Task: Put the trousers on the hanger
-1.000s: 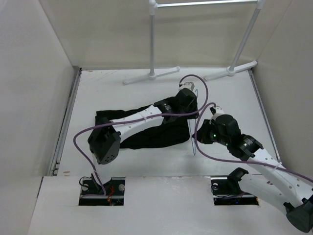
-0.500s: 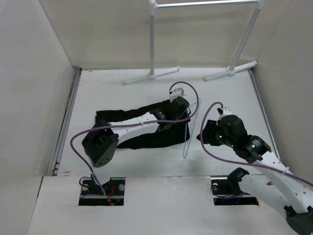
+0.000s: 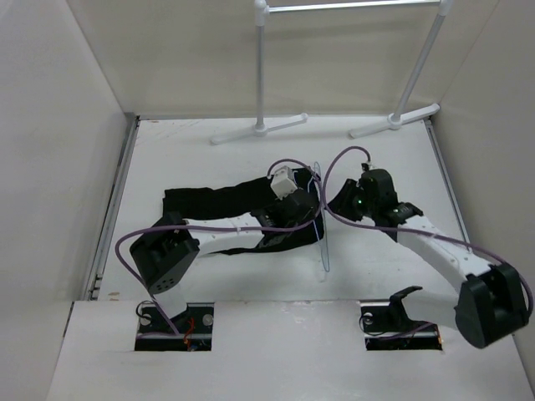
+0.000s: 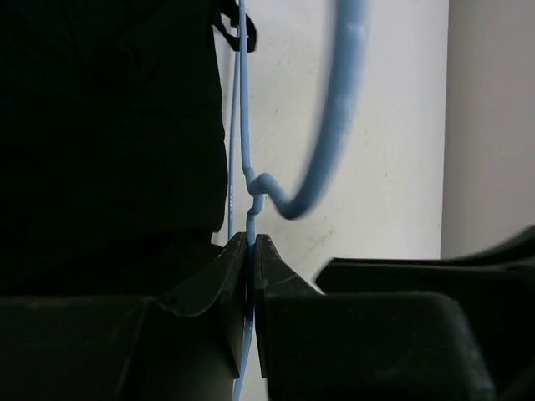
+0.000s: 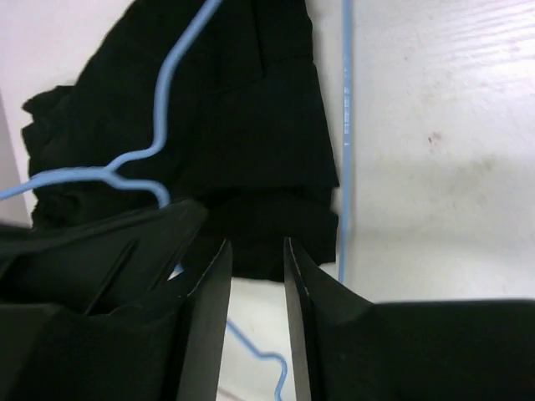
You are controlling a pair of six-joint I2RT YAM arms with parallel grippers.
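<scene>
Trousers (image 3: 209, 199) lie on the surface (image 3: 201, 150) in our overhead view, the hanger (image 3: 324, 251) at their right end. Our left wrist shows the left gripper (image 4: 251, 244) with jaws pinched tight on the hanger's wire. Our right wrist shows the right gripper (image 5: 255, 280) with jaws slightly apart, empty, above the trousers' edge.

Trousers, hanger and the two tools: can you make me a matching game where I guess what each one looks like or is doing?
Things:
1. trousers
2. hanger
3. left tool
4. right tool

Descriptions:
A. thin pale blue wire
B. open, fingers apart
C. black, lying on the table
D. shut on the hanger

Pairs: 1-C, 2-A, 3-D, 4-B.
</scene>
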